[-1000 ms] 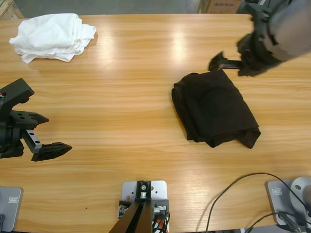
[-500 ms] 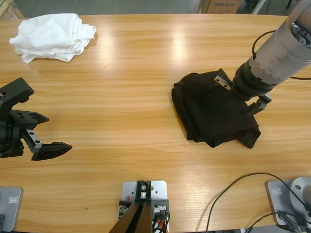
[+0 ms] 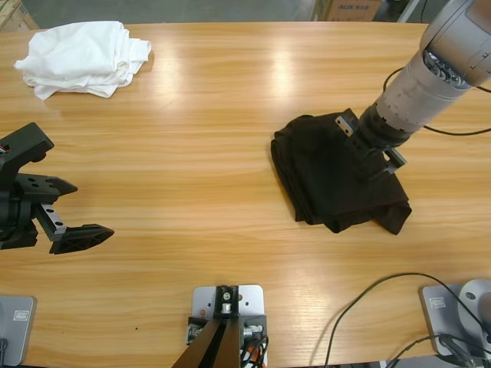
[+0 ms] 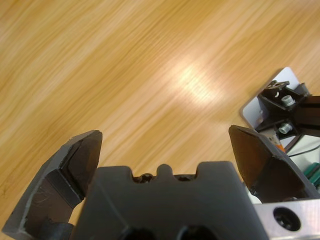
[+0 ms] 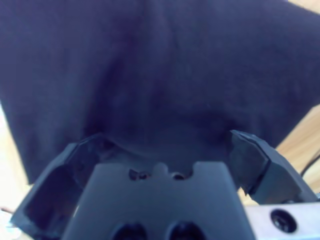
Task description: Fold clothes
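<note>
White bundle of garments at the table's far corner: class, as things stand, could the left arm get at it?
Probably yes. The left gripper hangs open and empty over bare table, and nothing lies between it and the white bundle. The right gripper is busy on the black shirt, well clear.

Right arm (image 3: 430, 73): silver-grey cylindrical forearm with a ring of small dark dots, ending in a black wrist section behind the gripper. Left gripper (image 4: 165, 150): matte black angular body; two wedge-shaped black jaws with scuffed edges

One black shirt (image 3: 337, 172), one white bundle (image 3: 80, 57)
</note>
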Robot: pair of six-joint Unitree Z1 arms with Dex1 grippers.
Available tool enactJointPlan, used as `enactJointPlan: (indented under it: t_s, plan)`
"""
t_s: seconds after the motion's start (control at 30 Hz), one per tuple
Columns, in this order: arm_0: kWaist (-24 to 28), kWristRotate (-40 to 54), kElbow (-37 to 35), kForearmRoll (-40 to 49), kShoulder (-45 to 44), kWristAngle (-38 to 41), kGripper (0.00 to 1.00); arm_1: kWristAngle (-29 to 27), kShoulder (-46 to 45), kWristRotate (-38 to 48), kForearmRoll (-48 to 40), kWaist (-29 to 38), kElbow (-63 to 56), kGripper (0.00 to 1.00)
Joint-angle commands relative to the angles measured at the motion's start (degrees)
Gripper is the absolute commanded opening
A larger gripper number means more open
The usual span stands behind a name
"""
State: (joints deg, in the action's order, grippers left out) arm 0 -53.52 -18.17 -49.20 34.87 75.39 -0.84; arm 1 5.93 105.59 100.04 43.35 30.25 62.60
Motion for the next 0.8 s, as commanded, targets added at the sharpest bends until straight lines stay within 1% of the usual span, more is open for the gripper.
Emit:
enactJointPlan:
  t_s: [0.03,0.13,0.23,0.33,0.4,0.43,0.53,0.6,0.67,0.8]
  plan:
    - [-0.4,-0.1,0.3,-0.2,1.9,-0.3,0.996,1.1,8.7,-3.0,-2.5,-0.4,-0.9,0.977]
    - [-0.4,-0.1,0.3,-0.2,1.8,-0.3,0.996,2.0,12.2,-5.2,-2.4,1.1,-1.1,0.973]
    - [-0.4,-0.1,0.3,-0.2,1.8,-0.3,0.996,2.0,13.0,-9.0,-2.3,1.2,-1.1,0.963]
    - [-0.4,-0.1,0.0,-0.2,2.1,-0.3,0.996,0.4,12.9,-15.8,-2.0,1.2,-1.1,0.952]
    - [-0.4,-0.1,-0.3,-0.2,2.4,-0.3,0.996,-1.7,13.0,-20.4,-0.8,1.2,-0.8,0.945]
    - [-0.4,-0.1,-0.4,-0.2,2.4,-0.3,0.996,-2.1,13.3,-22.3,-0.5,1.2,-0.7,0.945]
    - [-0.4,-0.1,-0.4,-0.2,2.3,-0.3,0.996,-2.5,15.6,-31.5,0.9,2.1,-0.2,0.946]
    - [-0.4,-0.1,-0.3,-0.2,2.1,-0.3,0.996,-3.9,16.6,-38.2,3.1,3.7,1.8,0.946]
    - [-0.4,-0.1,-0.1,-0.2,2.0,-0.3,0.996,-7.0,16.6,-43.6,6.1,6.1,3.9,0.95]
    - [-0.4,-0.1,-0.2,-0.2,2.0,-0.3,0.996,-12.2,14.9,-51.2,7.9,9.4,5.8,0.95]
